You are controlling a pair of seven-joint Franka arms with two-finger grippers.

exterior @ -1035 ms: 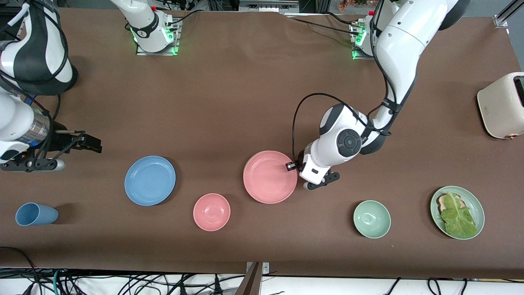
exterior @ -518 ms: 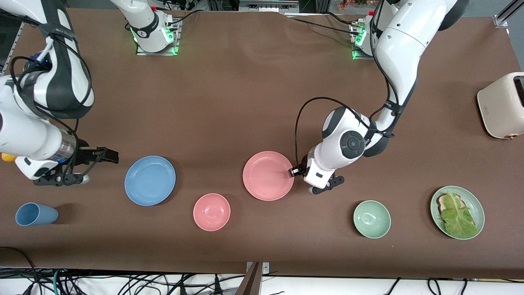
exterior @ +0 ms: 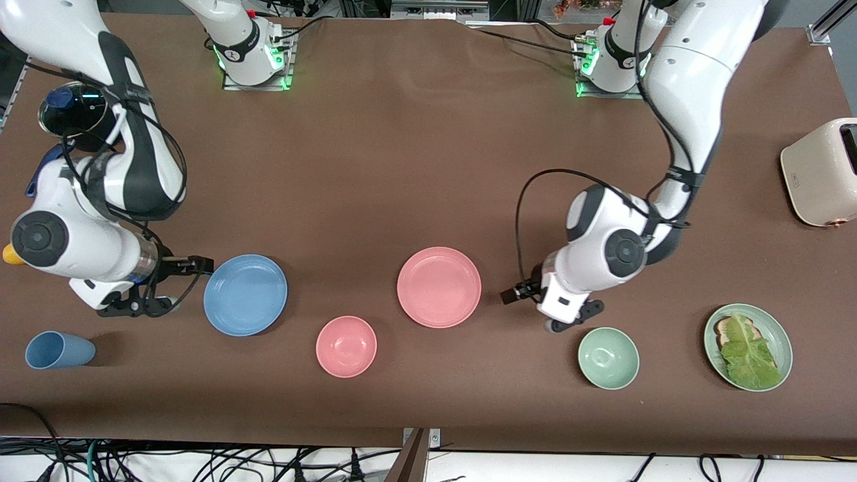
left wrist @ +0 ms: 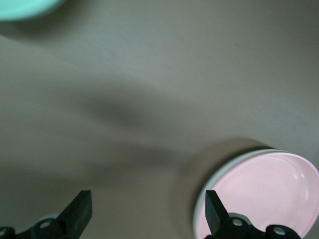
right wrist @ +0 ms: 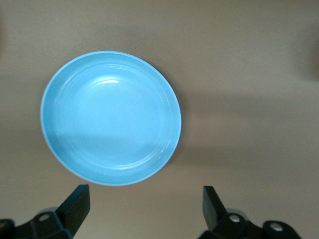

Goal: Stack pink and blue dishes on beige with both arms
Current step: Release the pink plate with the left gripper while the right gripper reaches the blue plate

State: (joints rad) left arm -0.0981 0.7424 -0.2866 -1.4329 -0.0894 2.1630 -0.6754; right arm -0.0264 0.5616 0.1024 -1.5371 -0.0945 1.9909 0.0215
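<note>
The left claw [exterior: 510, 296] hangs with fingers spread over bare tabletop [exterior: 402, 167], the pink plate [exterior: 439, 286] just beside it toward the right arm's end. The right claw [exterior: 201, 264], also spread wide, sits at the blue plate's [exterior: 245, 294] rim. The pink bowl [exterior: 346, 346] lies between the plates, nearer the front camera.

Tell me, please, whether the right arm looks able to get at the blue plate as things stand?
Probably yes: the right gripper is open right beside the blue plate, at its rim toward the right arm's end, with nothing between them.

Front camera looks down across the table [exterior: 402, 167]; wrist cameras look down close, sharing its plates.
</note>
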